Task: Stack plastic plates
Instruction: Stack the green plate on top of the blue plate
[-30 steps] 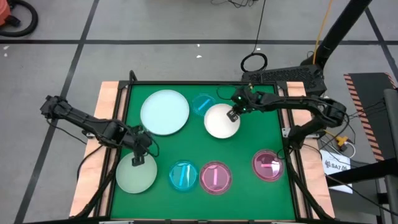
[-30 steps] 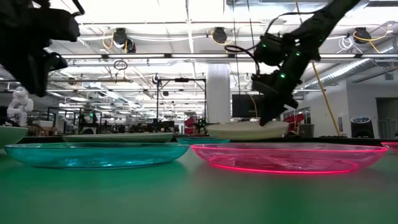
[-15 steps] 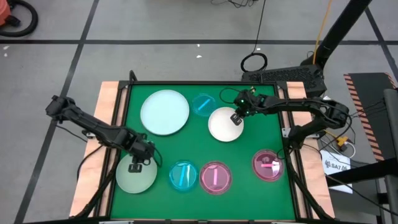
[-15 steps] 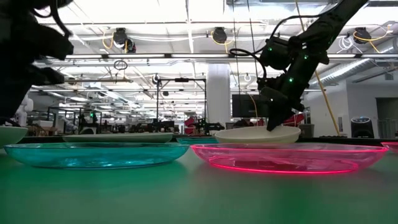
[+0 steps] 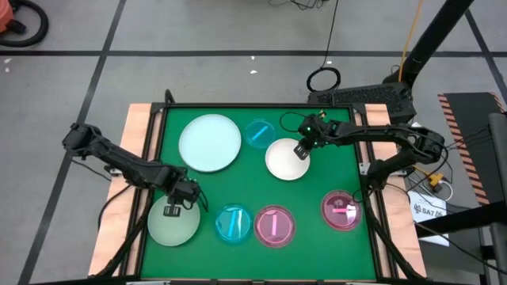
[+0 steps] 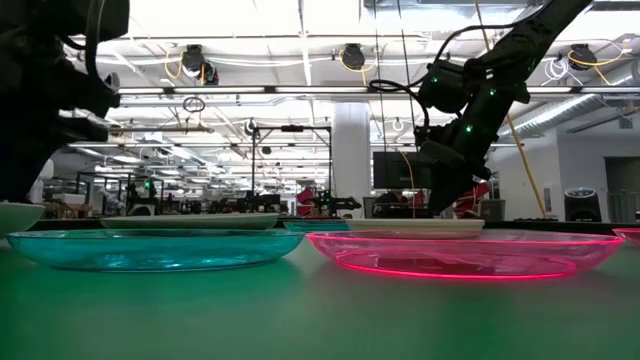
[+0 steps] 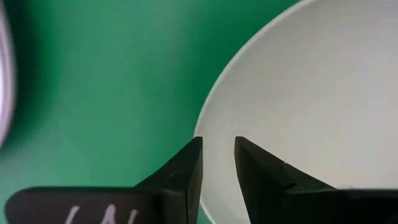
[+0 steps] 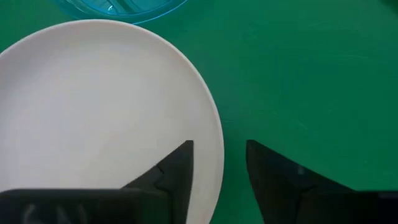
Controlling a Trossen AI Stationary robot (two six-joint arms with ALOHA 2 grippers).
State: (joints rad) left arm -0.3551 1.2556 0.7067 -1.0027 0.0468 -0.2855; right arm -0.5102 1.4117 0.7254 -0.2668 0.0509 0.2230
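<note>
A white plate [image 5: 283, 161] lies flat on the green table, right of the middle. My right gripper [image 8: 221, 155] stands open at its far right rim, one finger over the plate [image 8: 93, 106] and one over the table. A pale green plate [image 5: 174, 228] lies at the near left. My left gripper [image 5: 176, 204] hangs over its far part, narrowly open. In the left wrist view, the rim [image 7: 198, 134] of this plate runs into the gap between the fingers [image 7: 217, 149]. My left gripper has one finger on each side of the pale green plate's rim [image 7: 199, 127], pointing down from above. Whether either finger touches it, I cannot tell. The plate lies flat on the table. My right gripper touches nothing that I can see.
A large pale plate [image 5: 210, 142] lies at the far left, with a small cyan plate [image 5: 257, 132] beside it. Along the near edge lie a cyan plate [image 5: 234, 224] and a pink one [image 5: 274, 226]. Another pink plate [image 5: 341, 210] lies at the right.
My right gripper has lowered the white plate, which hung lifted and then tilted, until it lies flat on the table. It has then opened and let go. My left gripper has moved toward the near edge and down onto the pale green plate's rim.
</note>
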